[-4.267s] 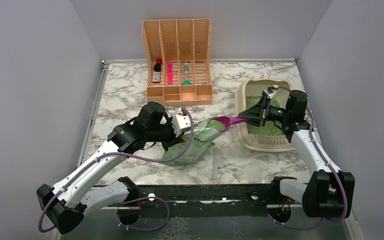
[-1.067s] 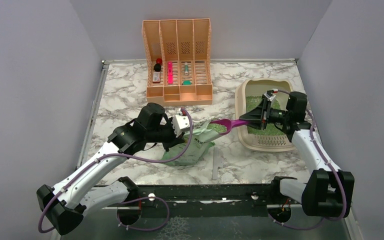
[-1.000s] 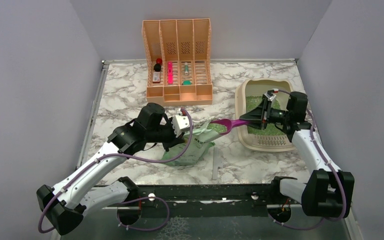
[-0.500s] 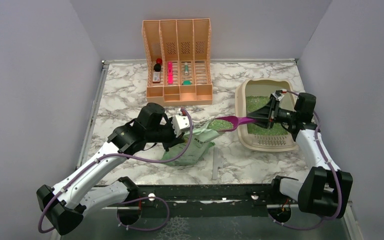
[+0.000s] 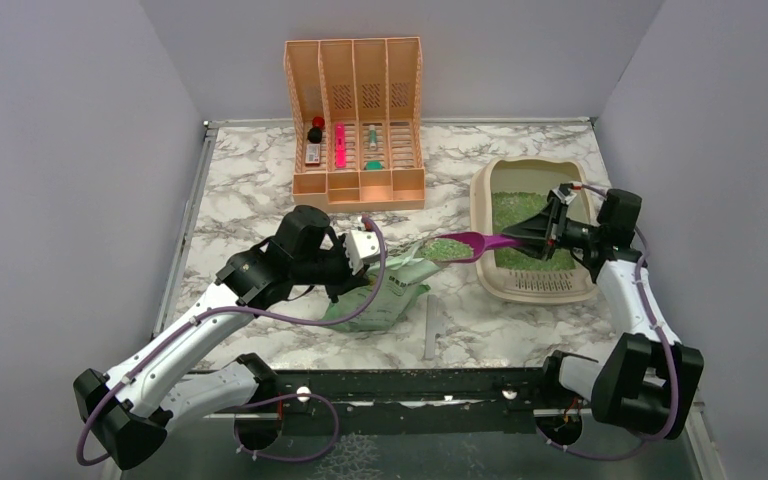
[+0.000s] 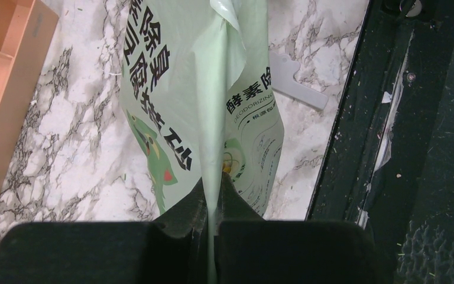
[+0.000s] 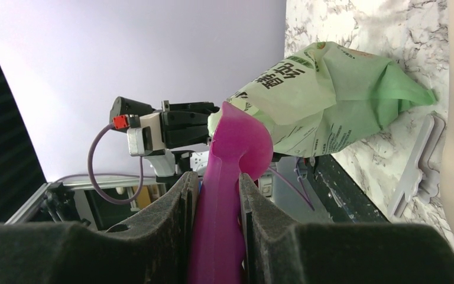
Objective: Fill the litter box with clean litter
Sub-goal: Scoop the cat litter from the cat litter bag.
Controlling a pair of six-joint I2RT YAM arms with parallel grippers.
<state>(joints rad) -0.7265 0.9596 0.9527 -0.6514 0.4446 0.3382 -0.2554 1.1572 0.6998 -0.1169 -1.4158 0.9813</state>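
The right end effector is clamped on the handle of the magenta scoop, whose loaded bowl sits between bag and box. The left end effector is pinched together on a fold of the pale green bag. The litter box stands on the right of the counter, with 1 layer of clean litter inside.

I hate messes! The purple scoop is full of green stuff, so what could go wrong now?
The scoop is heaped with clean litter and its bowl hangs short of the litter box; a tilt or a bump on the rim might spill granules onto the table. The left hand pinches only a thin edge of the bag; if that slips, the bag could sag or tip.
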